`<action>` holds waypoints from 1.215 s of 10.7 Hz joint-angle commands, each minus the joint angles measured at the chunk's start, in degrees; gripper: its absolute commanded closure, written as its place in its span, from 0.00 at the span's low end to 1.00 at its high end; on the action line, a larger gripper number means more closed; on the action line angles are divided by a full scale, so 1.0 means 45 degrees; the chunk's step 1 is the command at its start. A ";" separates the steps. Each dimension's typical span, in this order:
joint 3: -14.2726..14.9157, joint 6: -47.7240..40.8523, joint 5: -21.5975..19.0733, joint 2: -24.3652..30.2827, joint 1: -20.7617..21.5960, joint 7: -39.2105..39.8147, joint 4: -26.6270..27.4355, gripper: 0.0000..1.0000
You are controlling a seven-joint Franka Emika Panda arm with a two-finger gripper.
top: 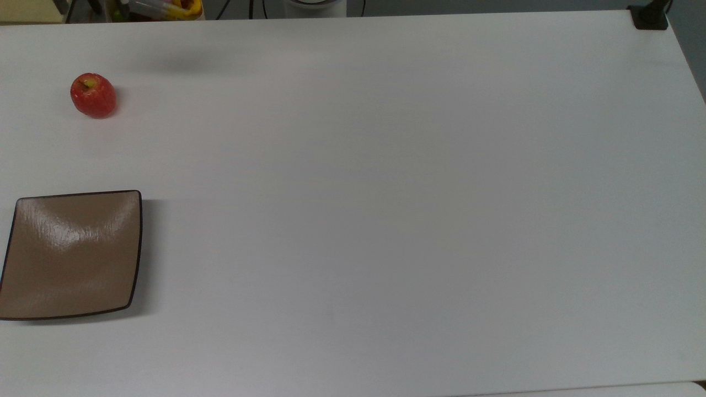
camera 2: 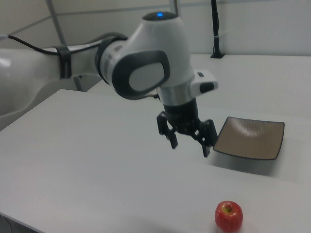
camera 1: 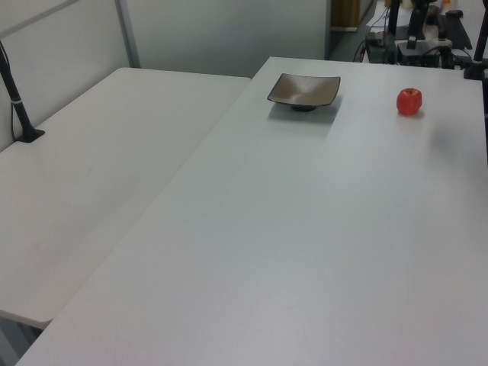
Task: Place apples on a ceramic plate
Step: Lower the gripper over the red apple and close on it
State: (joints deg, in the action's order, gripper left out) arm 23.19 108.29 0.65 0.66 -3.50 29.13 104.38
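While you check the stock on the white worktop [top: 386,193], you have these items before you.

Item, apple [top: 93,95]: one small red fruit with a yellow-green stem dimple, standing stem-up on the bare worktop. You find it near the top view's left edge, toward the upper part of the surface. In the left view it [camera 1: 409,101] sits far back at the left view's right; in the right view it [camera 2: 229,216] lies at the bottom, nearest the camera. It is not on the plate.

Item, ceramic plate [top: 71,253]: square, glossy tan-brown, thin dark rim, corners turned up. You see it against the top view's left edge, below the apple and well apart from it. In the left view it [camera 1: 303,91] lies to the left view's left of the apple; in the right view it [camera 2: 250,137] sits behind the apple, to the right view's right of the gripper. Nothing lies on it.

Item, gripper [camera 2: 188,141]: black, hung from the white and grey arm [camera 2: 146,63], pointing down above the worktop in the right view. Its fingers [camera 2: 173,138] stand spread apart, with a clear gap between them, and they hold nothing. You see it above and to the right view's left of the apple, clear of both apple and plate.

Item, black post [camera 1: 17,95]: standing on the neighbouring table [camera 1: 99,168] at the left view's left.
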 commanded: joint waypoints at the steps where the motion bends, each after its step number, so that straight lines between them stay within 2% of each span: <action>1: 0.0159 0.1420 0.0227 -0.0612 -0.0333 0.0924 0.0867 0.00; 4: 0.0178 0.2281 0.0227 -0.1549 -0.0783 0.1669 0.1063 0.00; 10: 0.0179 0.4291 0.0559 -0.3425 -0.0920 0.1749 0.1063 0.00; 13: 0.0159 0.5773 0.1222 -0.3701 -0.1057 0.1749 0.1704 0.00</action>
State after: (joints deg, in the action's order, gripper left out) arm 23.90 128.76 3.95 -15.83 -7.71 35.87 108.88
